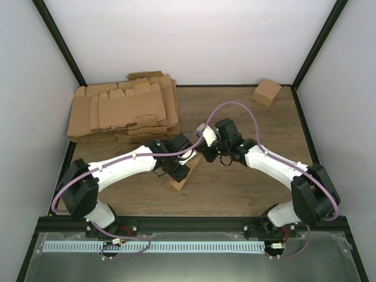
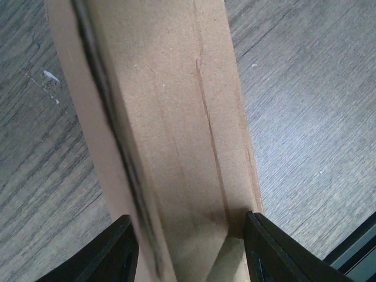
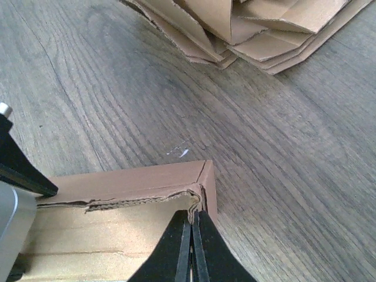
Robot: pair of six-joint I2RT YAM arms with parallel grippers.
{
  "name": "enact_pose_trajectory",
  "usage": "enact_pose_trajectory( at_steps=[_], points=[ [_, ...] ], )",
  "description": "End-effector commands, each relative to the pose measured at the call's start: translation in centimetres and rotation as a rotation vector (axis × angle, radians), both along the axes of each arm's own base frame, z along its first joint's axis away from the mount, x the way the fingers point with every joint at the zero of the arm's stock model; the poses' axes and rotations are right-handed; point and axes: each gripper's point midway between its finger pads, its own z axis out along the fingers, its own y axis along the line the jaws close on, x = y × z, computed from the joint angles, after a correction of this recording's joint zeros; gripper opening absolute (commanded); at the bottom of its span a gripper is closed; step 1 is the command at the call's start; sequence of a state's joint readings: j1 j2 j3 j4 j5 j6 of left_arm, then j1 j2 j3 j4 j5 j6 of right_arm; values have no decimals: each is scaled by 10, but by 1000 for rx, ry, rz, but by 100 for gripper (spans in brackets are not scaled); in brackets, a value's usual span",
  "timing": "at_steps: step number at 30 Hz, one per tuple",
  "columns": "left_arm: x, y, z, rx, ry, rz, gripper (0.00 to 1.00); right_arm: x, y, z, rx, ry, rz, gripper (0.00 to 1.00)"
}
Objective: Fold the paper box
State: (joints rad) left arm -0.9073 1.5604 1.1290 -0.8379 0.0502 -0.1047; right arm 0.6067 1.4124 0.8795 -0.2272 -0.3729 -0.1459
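Observation:
The paper box (image 1: 183,175) is a brown, partly folded oblong carton held up over the wooden table between the two arms. In the left wrist view the paper box (image 2: 176,117) fills the gap between the jaws, and my left gripper (image 2: 191,235) has both fingers against its sides. Its left edge is blurred. My left gripper (image 1: 172,164) covers most of the box from above. My right gripper (image 3: 192,214) is shut on a thin cardboard wall at one corner of the paper box (image 3: 117,194). From above, the right gripper (image 1: 205,154) meets the box's far end.
A thick pile of brown cardboard blanks (image 1: 126,108) lies at the back left, and its edge (image 3: 252,29) shows in the right wrist view. A small cube-like carton (image 1: 266,91) sits at the back right. White walls and black frame posts enclose the table, with a metal rail (image 2: 358,252) nearby.

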Motion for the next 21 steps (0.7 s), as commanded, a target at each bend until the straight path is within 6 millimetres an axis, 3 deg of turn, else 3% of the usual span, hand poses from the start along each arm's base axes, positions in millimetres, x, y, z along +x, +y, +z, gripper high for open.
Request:
enact_pose_trajectory(
  at_steps=[1, 21],
  points=[
    [2, 7, -13, 28, 15, 22, 51, 0, 3, -14, -5, 12, -10, 1],
    [4, 20, -12, 24, 25, 71, 54, 13, 11, -51, -6, -57, 21, 1]
  ],
)
